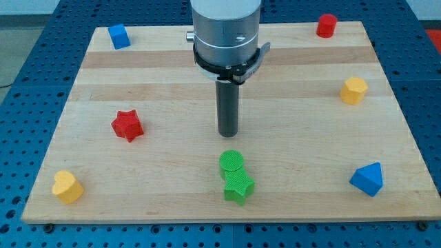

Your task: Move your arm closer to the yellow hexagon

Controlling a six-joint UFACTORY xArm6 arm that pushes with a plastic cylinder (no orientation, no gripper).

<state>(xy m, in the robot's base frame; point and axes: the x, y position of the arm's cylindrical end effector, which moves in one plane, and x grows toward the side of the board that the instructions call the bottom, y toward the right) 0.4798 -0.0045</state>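
Observation:
The yellow hexagon (353,90) lies near the view's right edge of the wooden board, a little above mid-height. My tip (228,133) is at the board's middle, far to the left of the hexagon and slightly lower in the view. It stands just beyond the green cylinder (231,162), with a small gap. A green star (238,187) touches the cylinder from below.
A red star (127,125) lies left of my tip. A yellow heart-like block (67,187) is at bottom left, a blue cube (119,36) at top left, a red cylinder (326,25) at top right, a blue triangular block (367,179) at bottom right. The wooden board (165,83) rests on a blue perforated table.

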